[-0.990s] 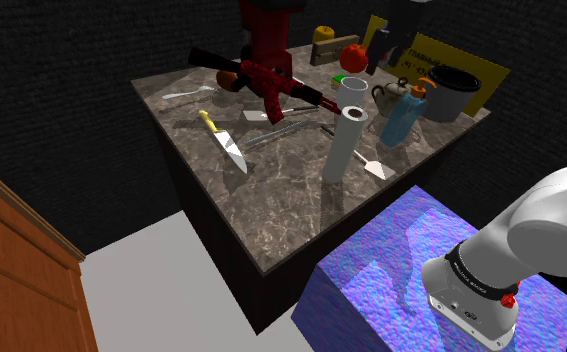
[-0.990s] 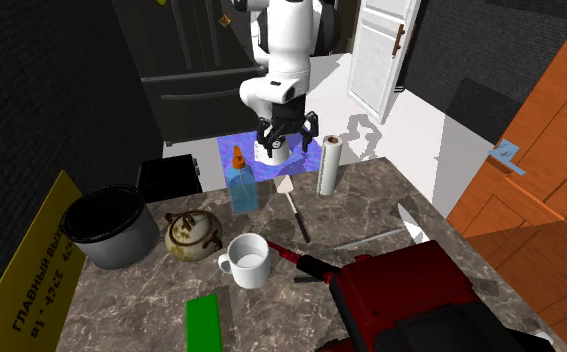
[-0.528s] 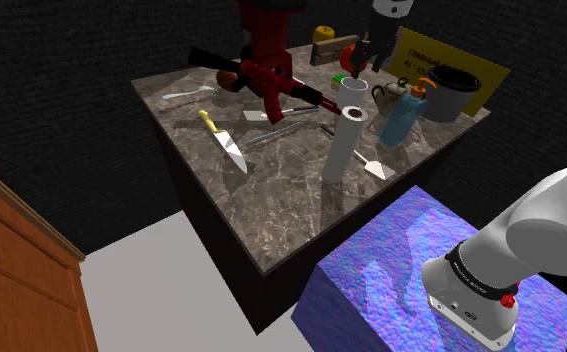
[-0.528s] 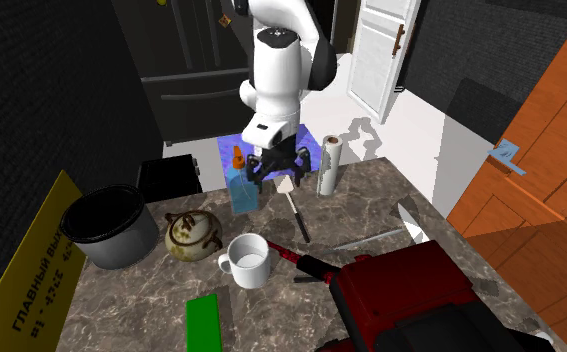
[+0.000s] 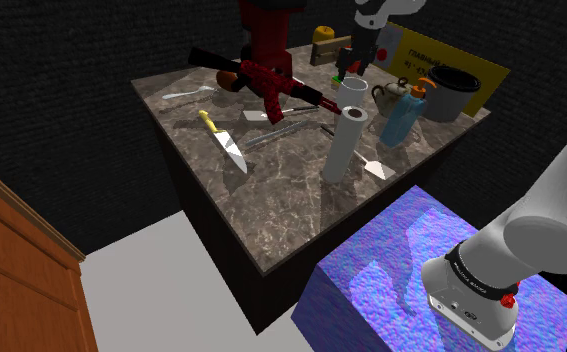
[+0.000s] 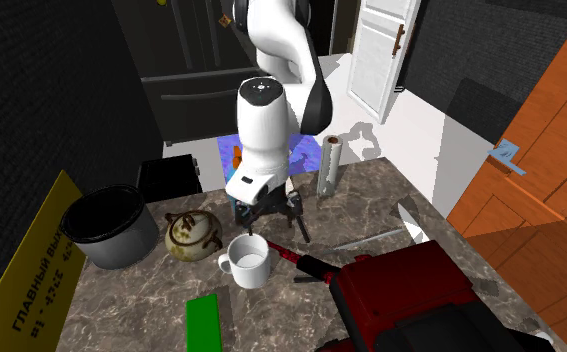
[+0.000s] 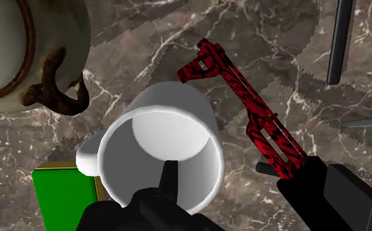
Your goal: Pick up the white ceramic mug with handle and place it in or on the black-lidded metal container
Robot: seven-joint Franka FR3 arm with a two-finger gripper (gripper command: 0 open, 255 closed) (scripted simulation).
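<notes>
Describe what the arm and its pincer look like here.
The arm is glossy white, built of rounded links with dark joints. Near its foot sits a dark ring with small white lettering, and beside that a red knob. The pincer is all black and two-fingered.

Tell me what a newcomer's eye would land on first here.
First, the white arm's black gripper hanging above the white mug in the middle of the cluttered marble counter. Next, the red and black patterned tool lying beside the mug, and the yellow sign at the second exterior view's left.
</notes>
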